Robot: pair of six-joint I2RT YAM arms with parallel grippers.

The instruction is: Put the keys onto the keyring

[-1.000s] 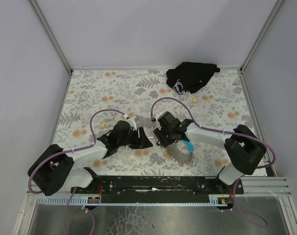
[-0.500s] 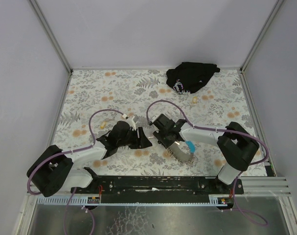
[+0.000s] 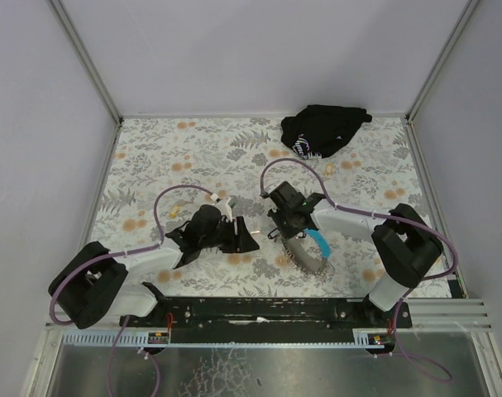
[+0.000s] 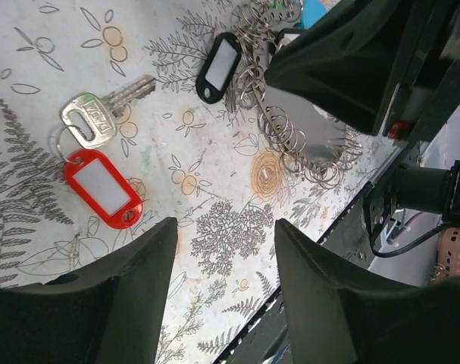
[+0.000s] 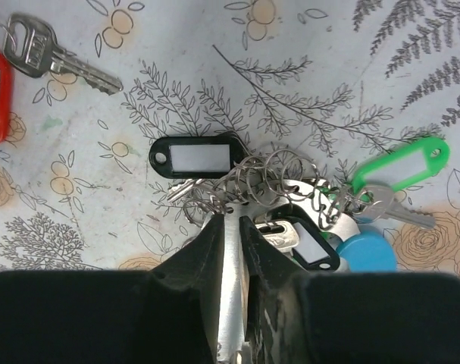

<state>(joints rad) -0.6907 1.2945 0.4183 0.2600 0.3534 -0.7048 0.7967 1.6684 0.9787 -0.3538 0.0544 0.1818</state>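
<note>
My right gripper [image 5: 233, 227] is shut on the flat metal clip of the keyring [image 5: 264, 178], a cluster of small metal rings resting on the table. A black-tagged key [image 5: 195, 157], a green-tagged key [image 5: 400, 167] and a second black tag [image 5: 309, 246] hang in that cluster, beside the light-blue strap section [image 5: 366, 250]. A loose key with a red tag [image 4: 101, 186] lies apart to the left. My left gripper [image 4: 222, 250] is open and empty above the bare table, near the red tag. In the top view the two grippers [image 3: 244, 236] [image 3: 277, 234] face each other, and the strap [image 3: 308, 255] trails to the near right.
The black cloth bundle [image 3: 321, 130] lies at the back right. Small yellow pieces lie at the left [image 3: 174, 211] and near the bundle [image 3: 327, 169]. White walls close in the floral table [image 3: 193, 149]. The black rail [image 3: 267, 310] runs along the near edge.
The right wrist has swung and shifted slightly right and back and the gripper has closed on the clip. The left arm has stayed in place.
</note>
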